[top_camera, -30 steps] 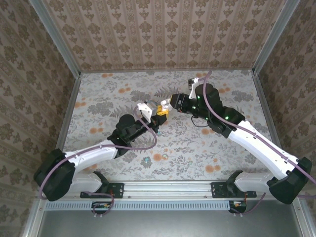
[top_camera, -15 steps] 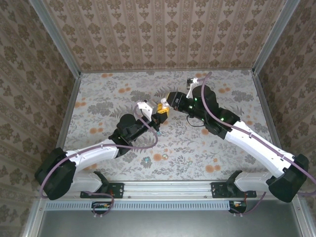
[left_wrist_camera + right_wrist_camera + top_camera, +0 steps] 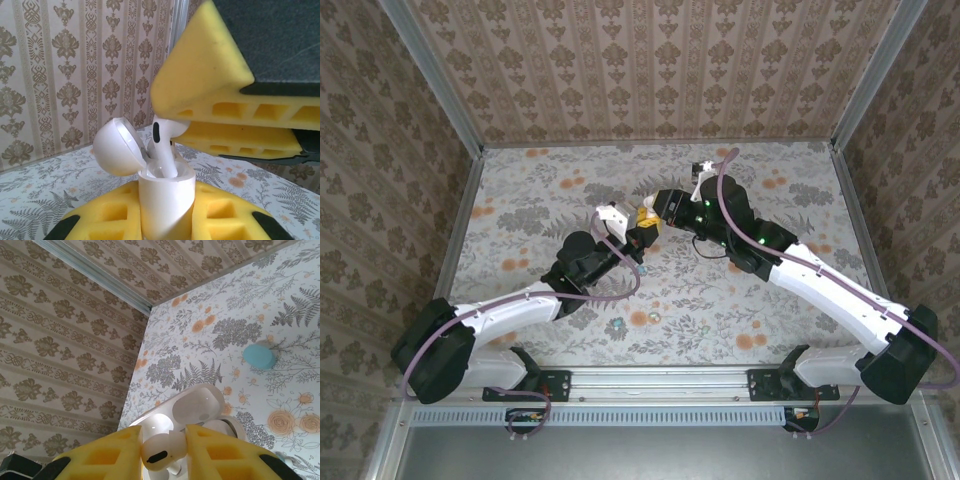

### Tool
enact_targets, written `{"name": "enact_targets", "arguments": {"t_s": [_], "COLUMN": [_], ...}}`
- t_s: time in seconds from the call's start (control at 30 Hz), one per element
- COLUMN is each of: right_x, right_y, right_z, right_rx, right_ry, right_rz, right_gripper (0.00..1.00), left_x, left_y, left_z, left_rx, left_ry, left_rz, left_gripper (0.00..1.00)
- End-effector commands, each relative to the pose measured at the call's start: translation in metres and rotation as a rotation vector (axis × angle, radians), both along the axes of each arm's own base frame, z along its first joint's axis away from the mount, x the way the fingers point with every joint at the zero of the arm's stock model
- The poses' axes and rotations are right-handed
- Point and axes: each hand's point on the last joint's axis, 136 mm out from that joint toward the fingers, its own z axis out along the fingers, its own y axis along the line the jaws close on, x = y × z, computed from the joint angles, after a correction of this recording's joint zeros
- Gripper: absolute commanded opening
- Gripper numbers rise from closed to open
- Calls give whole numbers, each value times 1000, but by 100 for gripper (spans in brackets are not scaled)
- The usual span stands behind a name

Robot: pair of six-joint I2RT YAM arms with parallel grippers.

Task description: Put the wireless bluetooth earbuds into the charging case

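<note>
Arms stretch inward from their bases and meet over the middle of the counter [image 3: 520, 195]. My left claw [image 3: 638, 240] is clenched on the white charging case [image 3: 165, 200], which stands upright with its lid tipped open to one side. My right claw [image 3: 656, 214] angles down from the far side, pinching a white earbud [image 3: 162, 145] whose stem sits in the case's mouth. A teal piece [image 3: 258, 356] lies apart on the counter.

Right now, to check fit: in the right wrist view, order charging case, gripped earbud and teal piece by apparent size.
1. charging case
2. earbud
3. teal piece, though it lies farther off, so this last pair is unsure.
</note>
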Motion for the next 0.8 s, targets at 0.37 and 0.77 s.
{"name": "enact_targets", "arguments": {"t_s": [0.37,0.77], "right_x": [-6,-7], "right_y": [11,18], "right_z": [8,-4], "right_rx": [50,18], "right_ry": [9,48], "right_rz": [38,44], "right_gripper": [28,29], "left_x": [2,4], "left_y": [-2,0], "left_z": [30,36], "left_rx": [-60,-59], "left_ry": [-59,-89], "left_rz": [11,31], "left_gripper": [5,5]}}
